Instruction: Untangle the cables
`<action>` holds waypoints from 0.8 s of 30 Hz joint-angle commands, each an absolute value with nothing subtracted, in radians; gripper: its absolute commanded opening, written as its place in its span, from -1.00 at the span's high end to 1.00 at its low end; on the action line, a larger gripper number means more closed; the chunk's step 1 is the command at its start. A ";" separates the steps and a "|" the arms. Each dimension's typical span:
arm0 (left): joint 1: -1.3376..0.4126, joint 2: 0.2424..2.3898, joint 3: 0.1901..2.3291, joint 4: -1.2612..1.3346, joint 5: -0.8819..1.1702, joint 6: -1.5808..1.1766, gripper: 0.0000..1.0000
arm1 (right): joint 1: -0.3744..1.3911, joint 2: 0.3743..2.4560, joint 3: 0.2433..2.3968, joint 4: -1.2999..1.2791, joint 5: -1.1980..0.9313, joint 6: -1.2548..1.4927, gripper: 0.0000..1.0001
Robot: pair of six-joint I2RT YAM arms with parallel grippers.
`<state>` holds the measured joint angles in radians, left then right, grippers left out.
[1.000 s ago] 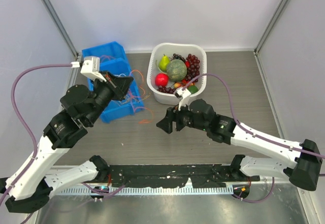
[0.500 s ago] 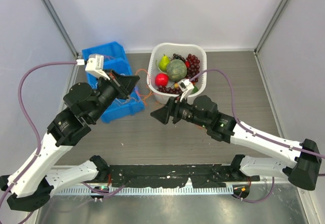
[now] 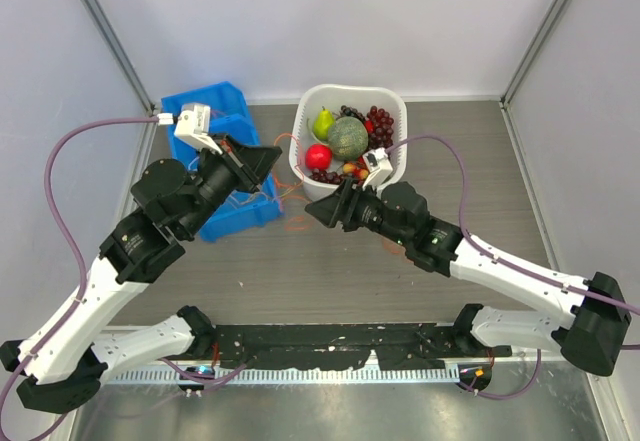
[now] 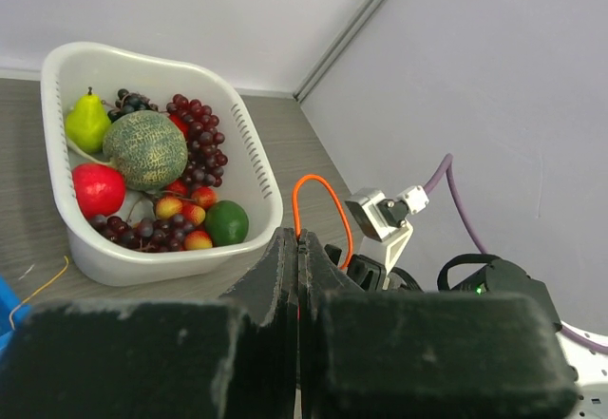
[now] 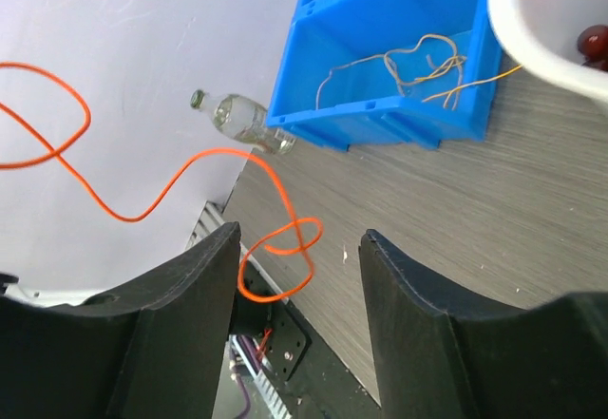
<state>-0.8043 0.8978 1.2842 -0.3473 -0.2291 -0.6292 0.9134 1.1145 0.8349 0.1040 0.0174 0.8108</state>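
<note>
My left gripper [image 3: 272,154] is shut on a thin orange-red cable [image 3: 283,142] and holds it above the table, between the blue bin [image 3: 215,101] and the white fruit basket [image 3: 350,94]. In the left wrist view the cable [image 4: 313,177] arches up out of the closed gripper [image 4: 297,238]. My right gripper [image 3: 312,214] is open just below and right of it. In the right wrist view the orange-red cable [image 5: 228,151] hangs in loops in front of the open gripper [image 5: 299,238], not touched. Yellow-orange and white cords [image 5: 418,67] lie tangled in the blue bin [image 5: 380,20].
The white basket [image 4: 249,129] holds a pear, a melon, grapes and other fruit. A yellow-orange cord end [image 4: 38,286] lies on the table beside it. A small clear bottle [image 5: 242,120] shows beside the bin. White walls enclose the table.
My left gripper has moved right toward the basket, pulling the orange-red cable along. My right gripper has moved up and back toward the hanging cable.
</note>
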 commanded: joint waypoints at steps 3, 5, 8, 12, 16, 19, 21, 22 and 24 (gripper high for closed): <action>-0.807 0.897 1.282 -0.288 -0.219 -0.635 1.00 | 0.913 1.112 0.811 0.229 -0.058 0.815 -0.20; -0.807 0.899 1.284 -0.284 -0.215 -0.638 1.00 | 0.913 1.126 0.813 0.225 -0.057 0.815 -0.20; -0.807 0.905 1.290 -0.276 -0.203 -0.646 1.00 | 0.913 1.140 0.805 0.244 -0.045 0.827 -0.15; -0.808 0.910 1.295 -0.267 -0.193 -0.652 1.00 | 0.913 1.161 0.808 0.268 -0.046 0.833 0.14; -0.807 0.908 1.301 -0.265 -0.199 -0.647 1.00 | 0.913 1.186 0.818 0.268 -0.048 0.828 0.78; -0.807 0.907 1.313 -0.268 -0.228 -0.614 1.00 | 0.913 1.186 0.810 0.242 -0.035 0.807 0.99; -0.807 0.900 1.341 -0.287 -0.306 -0.557 1.00 | 0.913 1.166 0.779 0.226 -0.026 0.786 0.99; -0.808 0.899 1.354 -0.290 -0.342 -0.528 1.00 | 0.914 1.142 0.740 0.225 -0.015 0.782 0.99; -0.808 0.897 1.379 -0.290 -0.415 -0.477 1.00 | 0.913 1.105 0.682 0.222 -0.015 0.767 0.99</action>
